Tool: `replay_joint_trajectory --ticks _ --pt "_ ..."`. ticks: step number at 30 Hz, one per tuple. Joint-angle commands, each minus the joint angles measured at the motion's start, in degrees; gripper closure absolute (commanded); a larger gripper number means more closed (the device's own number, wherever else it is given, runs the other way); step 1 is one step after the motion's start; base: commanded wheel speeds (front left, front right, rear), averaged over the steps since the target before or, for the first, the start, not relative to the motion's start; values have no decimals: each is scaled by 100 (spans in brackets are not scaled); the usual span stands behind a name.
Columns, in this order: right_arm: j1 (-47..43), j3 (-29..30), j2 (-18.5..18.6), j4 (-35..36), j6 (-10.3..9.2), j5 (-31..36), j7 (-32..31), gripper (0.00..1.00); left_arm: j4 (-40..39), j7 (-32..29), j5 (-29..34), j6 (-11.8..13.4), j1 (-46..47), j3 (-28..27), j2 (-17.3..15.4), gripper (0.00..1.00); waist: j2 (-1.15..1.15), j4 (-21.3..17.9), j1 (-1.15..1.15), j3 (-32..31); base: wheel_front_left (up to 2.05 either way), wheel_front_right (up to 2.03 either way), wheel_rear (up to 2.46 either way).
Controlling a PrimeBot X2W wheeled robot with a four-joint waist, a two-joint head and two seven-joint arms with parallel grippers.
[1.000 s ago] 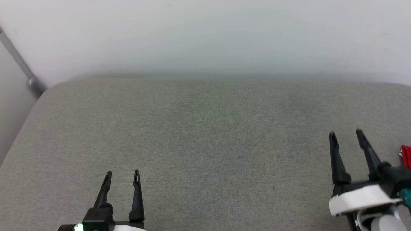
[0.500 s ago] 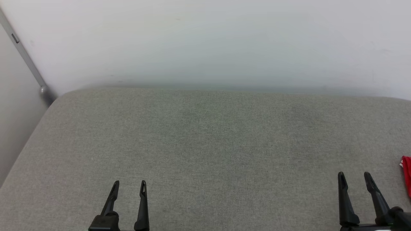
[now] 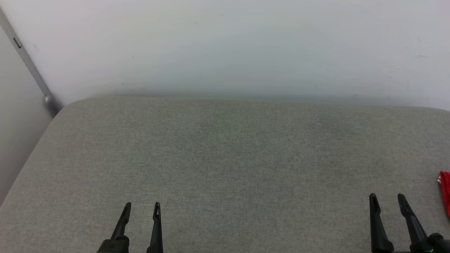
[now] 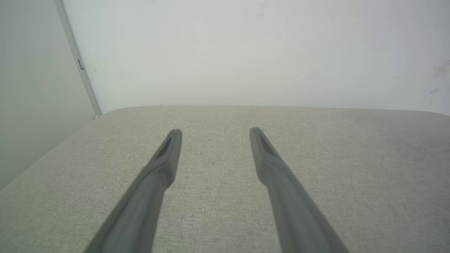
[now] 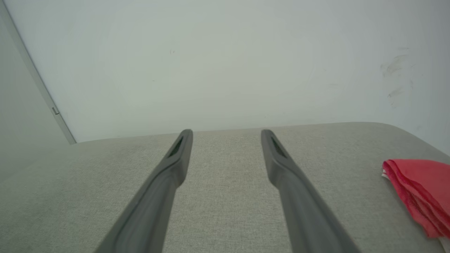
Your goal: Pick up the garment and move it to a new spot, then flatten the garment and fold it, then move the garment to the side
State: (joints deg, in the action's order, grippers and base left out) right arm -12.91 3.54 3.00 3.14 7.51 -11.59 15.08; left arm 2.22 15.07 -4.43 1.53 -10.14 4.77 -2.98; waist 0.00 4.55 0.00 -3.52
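- I see the garment (image 3: 445, 191) as a sliver of red cloth cut off by the right edge of my head view, lying on the grey upholstered pad (image 3: 225, 158).
- In the right wrist view the garment (image 5: 418, 189) shows as a folded red stack with several layered edges, a little white peeking out at its near and far corners. It lies close to the pad's (image 5: 225, 211) rounded right-hand corner.
- My right gripper (image 3: 386, 198) sits just to the left of the garment, not touching it, fingers pointing away from me toward the wall (image 3: 225, 45).
- Its fingers are spread, with bare grey fabric between the tips, and nothing is in them; the right wrist view confirms this for the right gripper (image 5: 226, 134).
- My left gripper (image 3: 142, 207) is well apart from the garment, low at the left of the head view over the pad.
- The left gripper (image 4: 215, 133) also has its fingers apart and is holding nothing, with plain pad (image 4: 225, 168) showing in the gap.
- The pad's far edge runs along the white wall.
- A thin metal strip (image 3: 24, 58) slants down the corner at the far left and ends by the pad's left rear corner.
- A few faint scuff marks (image 5: 395, 79) show on the wall above the garment's side.
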Motion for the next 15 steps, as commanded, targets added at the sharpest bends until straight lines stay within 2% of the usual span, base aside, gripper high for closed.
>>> replay_joint_trajectory --ticks 1,2,3,7,15 --pt "-39 -6 -26 4 -4 -6 9 0 -1 12 3 11 -19 -32 10 0 0 -4 0 1 0 0 0" --pt "-43 -9 -26 -2 -4 -6 9 0 7 12 -10 11 -22 -38 11 0 0 -7 0 1 0 0 0" --pt "-47 -13 -26 -12 -4 7 9 100 8 12 -23 3 -24 -45 11 100 0 -11 0 1 0 0 0" --pt "-5 -44 1 -302 0 -51 -34 100 292 -37 -93 -6 -61 16 -1 100 0 -13 0 3 0 0 0" --pt "206 -64 43 -445 0 -988 -223 100 365 -217 -1112 -97 119 -47 -49 100 0 -42 0 27 0 0 0"
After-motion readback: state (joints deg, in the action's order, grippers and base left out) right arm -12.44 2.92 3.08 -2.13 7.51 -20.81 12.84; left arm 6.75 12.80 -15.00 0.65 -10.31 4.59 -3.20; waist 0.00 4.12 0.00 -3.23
